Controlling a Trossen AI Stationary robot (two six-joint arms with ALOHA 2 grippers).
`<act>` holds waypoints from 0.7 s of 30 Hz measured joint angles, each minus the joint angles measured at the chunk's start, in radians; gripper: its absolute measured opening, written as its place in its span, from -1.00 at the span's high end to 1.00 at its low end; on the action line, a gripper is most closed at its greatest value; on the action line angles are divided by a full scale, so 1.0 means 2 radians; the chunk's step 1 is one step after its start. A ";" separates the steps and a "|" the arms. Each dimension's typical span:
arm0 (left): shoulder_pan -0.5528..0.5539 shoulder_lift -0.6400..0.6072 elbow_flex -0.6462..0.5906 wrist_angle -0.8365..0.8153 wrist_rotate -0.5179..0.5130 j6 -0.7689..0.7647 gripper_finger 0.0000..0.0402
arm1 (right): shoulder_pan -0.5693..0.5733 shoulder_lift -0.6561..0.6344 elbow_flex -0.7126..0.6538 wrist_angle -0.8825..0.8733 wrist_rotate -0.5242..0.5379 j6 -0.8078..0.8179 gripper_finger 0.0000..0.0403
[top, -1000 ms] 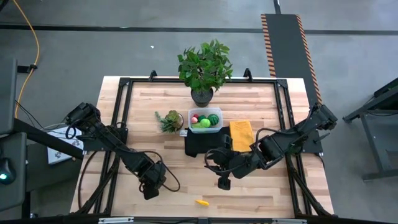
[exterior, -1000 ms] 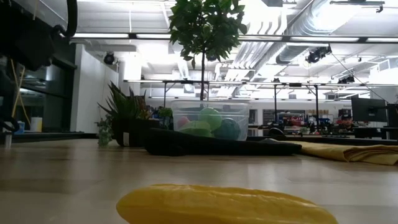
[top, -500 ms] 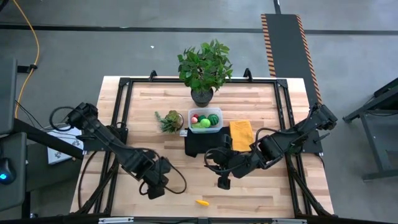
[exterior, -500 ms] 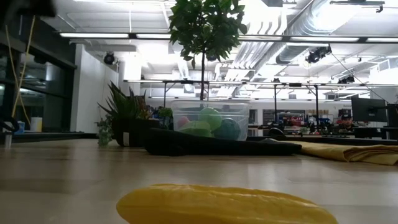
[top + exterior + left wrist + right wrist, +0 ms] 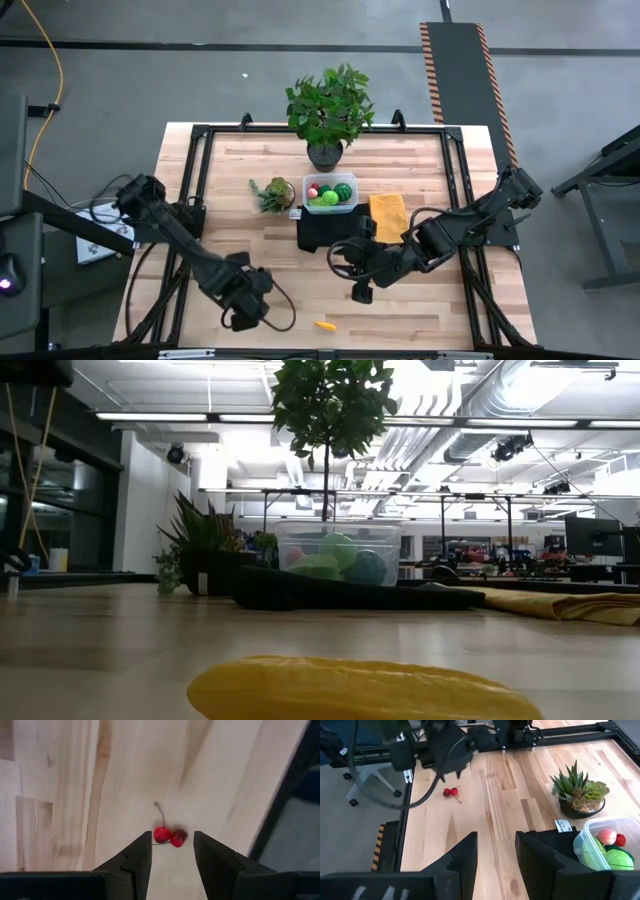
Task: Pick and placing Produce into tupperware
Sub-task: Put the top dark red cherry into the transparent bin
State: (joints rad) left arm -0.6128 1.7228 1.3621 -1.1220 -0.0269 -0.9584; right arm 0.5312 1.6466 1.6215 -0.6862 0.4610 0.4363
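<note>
The left arm has been raised a little over the near left part of the tabletop (image 5: 420, 160) over the last second, and its pincer (image 5: 172, 851) is now brought to hover over a pair of red cherries (image 5: 169, 835) lying on the bare wood. A pick of that fruit is judged to be the step in hand. From the left wrist view the jaws are seen partly open, a clear gap between them, the cherries lined up just ahead of that gap; nothing is gripped and nothing touched.

The right pincer (image 5: 496, 854) is parked near the middle of the tabletop, jaws likewise apart and empty.

The tupperware (image 5: 331, 193) is found at about 12 o'clock from centre, on a black cloth (image 5: 318, 232), already loaded with green and red pieces. A yellow piece (image 5: 325, 325) is left lying at 6 o'clock, near the front edge
</note>
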 joint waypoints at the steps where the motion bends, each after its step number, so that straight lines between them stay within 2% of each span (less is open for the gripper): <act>1: -0.005 0.009 0.000 -0.002 0.002 0.006 0.34 | 0.000 0.000 0.000 -0.002 0.000 0.000 0.39; 6: -0.021 0.025 -0.001 0.003 -0.010 0.020 0.33 | 0.000 0.000 0.000 -0.003 0.000 -0.004 0.39; 12: -0.029 0.024 -0.001 0.031 -0.089 0.046 0.33 | 0.004 0.000 0.000 0.001 0.000 0.000 0.39; 21: -0.028 0.034 -0.001 0.038 -0.099 0.095 0.33 | 0.018 0.000 0.000 0.007 0.018 0.004 0.39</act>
State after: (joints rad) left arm -0.6682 1.7915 1.3602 -1.0455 -0.2249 -0.7692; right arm 0.5666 1.6466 1.6215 -0.6715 0.4978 0.4438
